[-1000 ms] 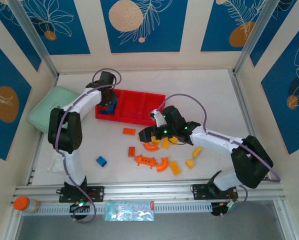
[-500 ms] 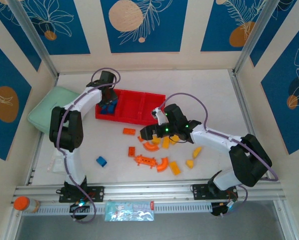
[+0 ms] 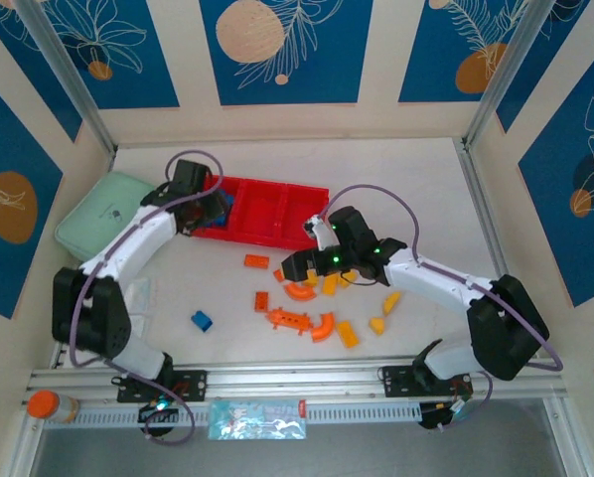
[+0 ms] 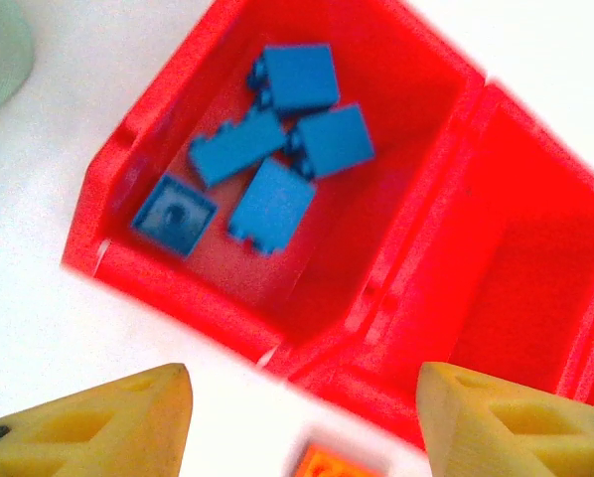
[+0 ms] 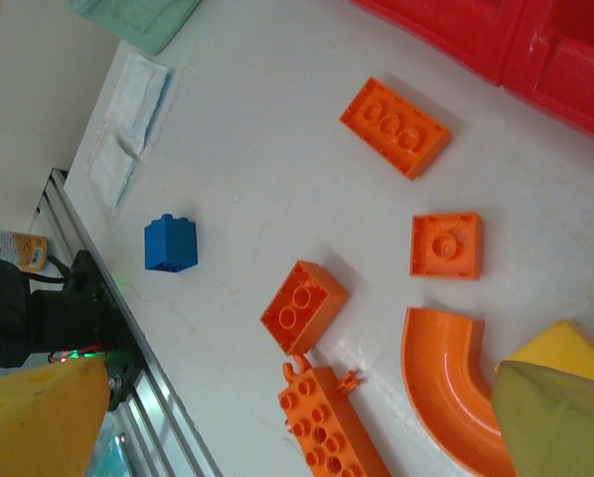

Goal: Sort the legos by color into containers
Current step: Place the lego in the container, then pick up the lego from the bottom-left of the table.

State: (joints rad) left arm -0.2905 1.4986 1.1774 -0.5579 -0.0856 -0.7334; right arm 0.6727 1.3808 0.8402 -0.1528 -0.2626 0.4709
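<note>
The red tray [image 3: 277,186] lies at the back middle of the table. Its left compartment [image 4: 396,199] holds several blue legos [image 4: 272,202]; the compartment beside it looks bare where it shows. My left gripper [image 3: 208,211] hovers at the tray's near left end, open [image 4: 302,383], with nothing between its yellow fingers. Orange legos [image 3: 289,319] and yellow legos [image 3: 348,335] are scattered in front of the tray. One blue lego [image 3: 201,320] lies apart to the left. My right gripper [image 3: 289,266] hangs open [image 5: 299,397] over the orange pieces, above a curved one [image 5: 446,383] and a long one [image 5: 342,427].
A pale mint-green case [image 3: 103,214] sits left of the tray. White packets [image 5: 128,119] lie near the left arm's base. A metal rail [image 3: 297,383] runs along the near table edge, with an orange-lidded jar [image 3: 44,404] at its left end. Patterned walls close in the table.
The left gripper has opened and risen a little above the tray's left compartment, its elbow swinging left. The right arm has barely shifted.
</note>
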